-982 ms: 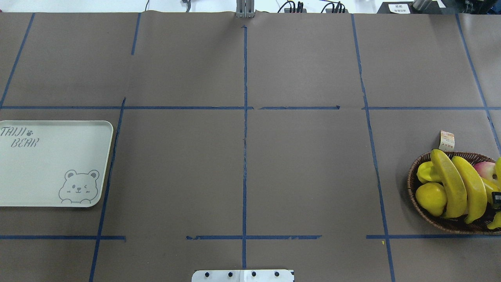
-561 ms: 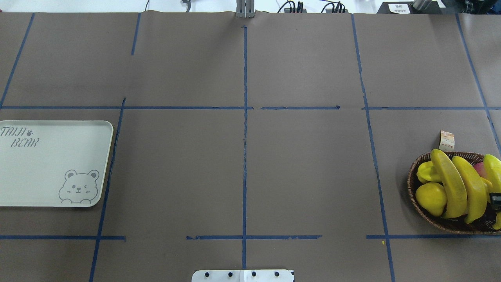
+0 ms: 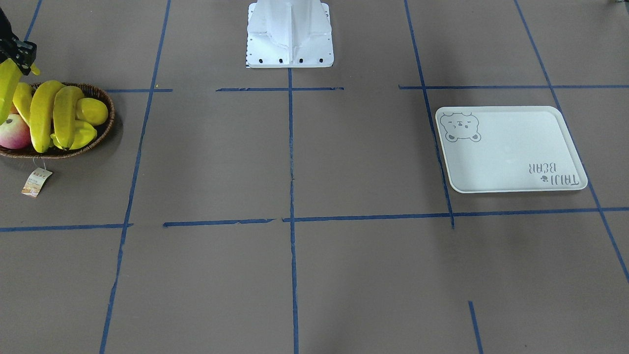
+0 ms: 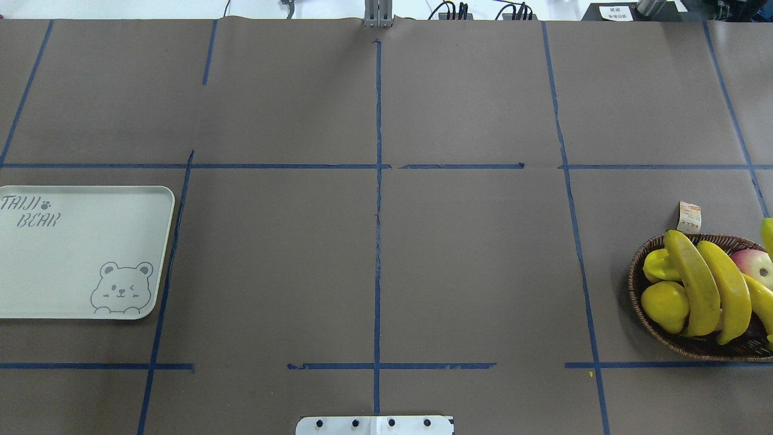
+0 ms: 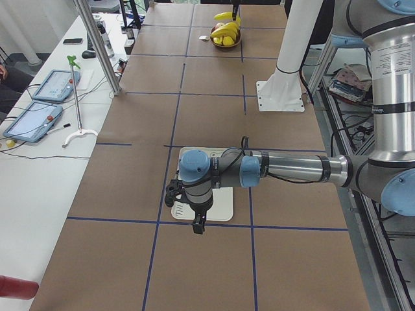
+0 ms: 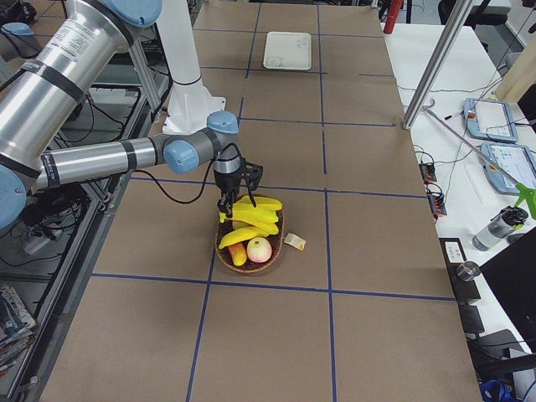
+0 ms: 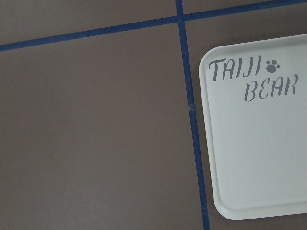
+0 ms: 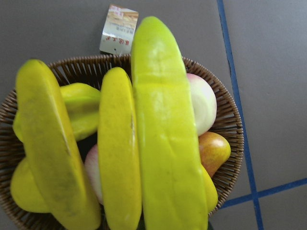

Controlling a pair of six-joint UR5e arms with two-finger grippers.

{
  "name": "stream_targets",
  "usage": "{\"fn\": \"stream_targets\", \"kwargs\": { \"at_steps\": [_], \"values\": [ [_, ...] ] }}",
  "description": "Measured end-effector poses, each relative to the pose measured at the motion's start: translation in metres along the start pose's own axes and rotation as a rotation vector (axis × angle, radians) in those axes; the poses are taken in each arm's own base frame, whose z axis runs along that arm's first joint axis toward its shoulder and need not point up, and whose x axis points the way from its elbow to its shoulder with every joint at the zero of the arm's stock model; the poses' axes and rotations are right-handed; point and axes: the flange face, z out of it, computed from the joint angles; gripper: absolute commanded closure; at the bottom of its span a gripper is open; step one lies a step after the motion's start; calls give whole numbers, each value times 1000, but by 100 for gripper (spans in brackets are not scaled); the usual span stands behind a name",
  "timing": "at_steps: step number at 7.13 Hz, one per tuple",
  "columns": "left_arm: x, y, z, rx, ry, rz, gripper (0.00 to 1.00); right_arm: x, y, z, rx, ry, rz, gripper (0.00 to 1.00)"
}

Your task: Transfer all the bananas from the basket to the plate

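Observation:
The brown wicker basket (image 4: pixel 634 284) stands at the table's right edge, with two bananas (image 4: pixel 694 284) lying side by side across it and a third (image 4: pixel 762 299) at the frame edge. My right gripper (image 3: pixel 19 51) is shut on another banana (image 3: pixel 7 91), which hangs above the basket (image 3: pixel 110 118) and fills the middle of the right wrist view (image 8: pixel 165 134). The pale plate (image 4: pixel 72 254) with the bear drawing lies bare at the far left. My left gripper (image 5: pixel 198 220) hovers over the plate's (image 5: pixel 224 207) outer edge; I cannot tell whether it is open or shut.
A lemon (image 4: pixel 664 305), a starfruit (image 4: pixel 658 264) and a pink apple (image 4: pixel 752 263) share the basket. Its paper tag (image 4: pixel 689 216) lies on the table behind it. The robot's white base (image 3: pixel 290 34) stands at the near middle edge.
The gripped banana has risen out of the basket and moved toward the overhead view's right edge. The right gripper has left that view, and a third banana lying in the basket now shows.

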Motion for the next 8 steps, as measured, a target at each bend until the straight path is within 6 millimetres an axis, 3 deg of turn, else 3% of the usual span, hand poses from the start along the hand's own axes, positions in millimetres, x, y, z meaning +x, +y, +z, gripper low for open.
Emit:
{"fn": "stream_targets", "kwargs": {
  "at_steps": [2, 5, 6, 8],
  "values": [
    [26, -13, 0, -2, -6, 66, 0, -23, -21, -30, 22, -139, 20, 92],
    [75, -61, -39, 149, -22, 237, 0, -84, -49, -52, 47, -293, 10, 87],
    [97, -79, -43, 185, -12, 305, 0, -121, -55, -53, 41, -347, 44, 87],
    [149, -102, -32, 202, 55, 289, 0, -214, -50, -51, 36, -443, 120, 86]
  ]
}}
